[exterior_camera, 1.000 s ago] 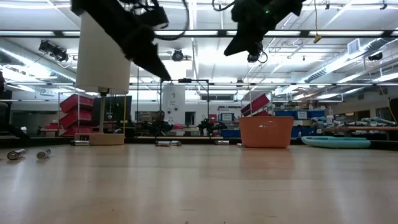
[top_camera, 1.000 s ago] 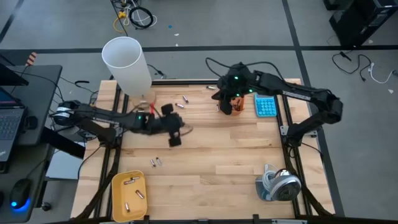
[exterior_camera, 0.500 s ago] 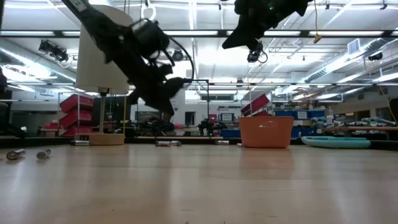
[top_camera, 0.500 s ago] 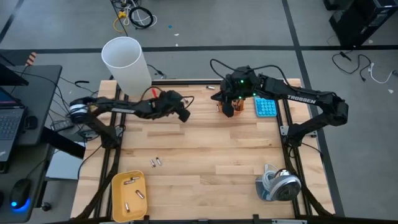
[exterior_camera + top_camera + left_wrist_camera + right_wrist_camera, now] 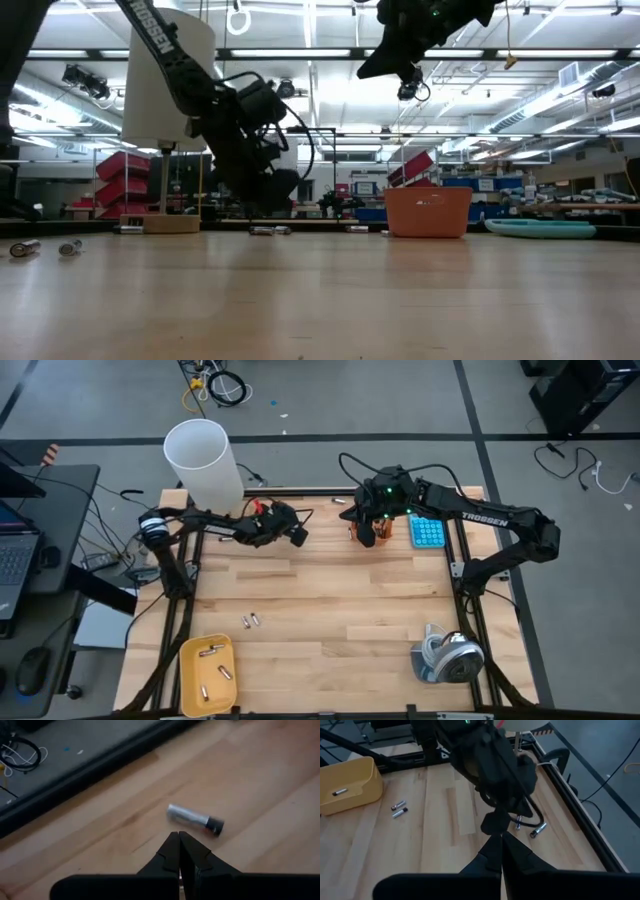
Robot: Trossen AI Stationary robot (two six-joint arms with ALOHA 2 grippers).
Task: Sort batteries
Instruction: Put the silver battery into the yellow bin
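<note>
left gripper (image 5: 297,536), pinched shut and empty, just swung to the table's far edge over a loose battery (image 5: 195,819), so next pickup looks close.

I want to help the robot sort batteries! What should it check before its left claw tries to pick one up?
1. Left claw empty: ok, shut on nothing.
2. Left claw open for a grab: not ok, its jaws are shut.
3. Target in sight: ok, a battery lies flat on the wood just ahead of the claw.
4. Battery free of clutter: ok, bare wood around it.
5. Right claw out of the way: ok, shut, up above the orange bin.
6. Yellow tray has room: ok, only a few batteries inside.
</note>
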